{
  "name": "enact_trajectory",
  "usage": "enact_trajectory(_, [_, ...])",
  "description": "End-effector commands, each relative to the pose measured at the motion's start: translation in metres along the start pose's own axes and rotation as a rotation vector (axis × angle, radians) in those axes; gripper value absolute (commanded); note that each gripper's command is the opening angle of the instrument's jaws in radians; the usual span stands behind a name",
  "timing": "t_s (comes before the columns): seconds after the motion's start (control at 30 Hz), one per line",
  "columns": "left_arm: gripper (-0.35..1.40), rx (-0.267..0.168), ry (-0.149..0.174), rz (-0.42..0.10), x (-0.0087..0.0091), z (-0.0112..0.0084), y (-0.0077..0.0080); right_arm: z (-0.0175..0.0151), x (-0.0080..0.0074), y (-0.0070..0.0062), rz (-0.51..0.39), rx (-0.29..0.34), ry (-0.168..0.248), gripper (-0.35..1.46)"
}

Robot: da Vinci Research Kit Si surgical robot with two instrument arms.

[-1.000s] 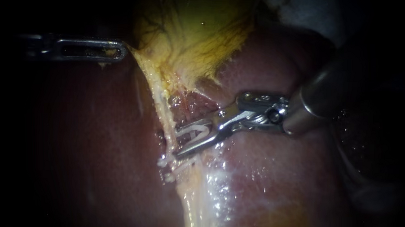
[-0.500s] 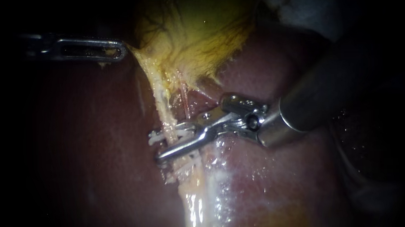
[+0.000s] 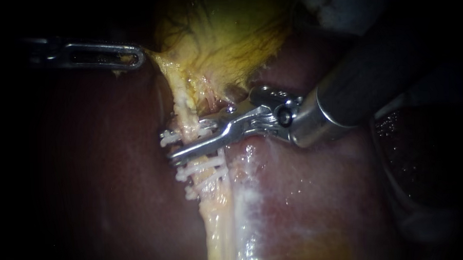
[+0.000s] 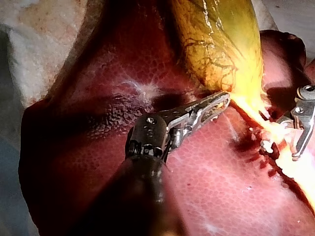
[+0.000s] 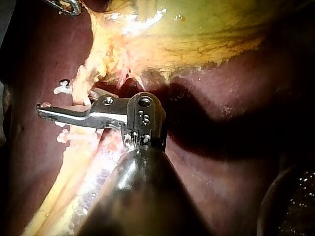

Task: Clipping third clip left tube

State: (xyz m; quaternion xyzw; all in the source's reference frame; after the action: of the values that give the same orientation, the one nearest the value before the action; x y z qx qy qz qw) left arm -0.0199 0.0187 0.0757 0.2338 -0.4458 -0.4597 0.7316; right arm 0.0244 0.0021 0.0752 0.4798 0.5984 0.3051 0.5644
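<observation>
- The hand (image 3: 132, 56) of the slender left instrument was clamped on the lower edge of the yellow-green, dark-veined gallbladder (image 3: 218, 38), its slotted jaws together on the tissue and drawing it toward the left border of the dark red liver (image 3: 89, 176).
- The pale yellow, cord-like left tube (image 3: 184, 111) ran taut from that edge down across the liver surface.
- Two white clips (image 3: 198, 169) already lay across the tube, one just beneath the other.
- The hand (image 3: 168, 147) of the right instrument straddled the tube just above them. It was clamped on a white plastic clip (image 3: 165, 138), with a narrow gap showing between the jaws.
- Judged progress: the clip was placed around the tube, touching or nearly touching it. Full closure could not be confirmed.
- Judged to remain: squeezing the clip home, releasing it and withdrawing the right instrument.
</observation>
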Motion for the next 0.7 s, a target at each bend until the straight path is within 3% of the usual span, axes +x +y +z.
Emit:
enact_trajectory(0.03, [-0.35, 0.0, 0.0, 0.0, 0.0, 0.0, 0.0, -0.0001, 0.0, 0.0, 0.005, -0.002, 0.0, 0.15])
enact_trajectory(0.17, [-0.35, 0.0, 0.0, 0.0, 0.0, 0.0, 0.0, -0.0001, -0.0001, 0.0, 0.005, -0.003, 0.001, -0.07])
enact_trajectory(0.27, [-0.35, 0.0, 0.0, 0.0, 0.0, 0.0, 0.0, -0.0002, -0.0002, -0.0001, 0.017, -0.006, -0.001, -0.34])
enact_trajectory(0.7, [-0.35, 0.0, 0.0, 0.0, 0.0, 0.0, 0.0, -0.0006, -0.0009, 0.0008, 0.023, -0.005, -0.008, -0.35])
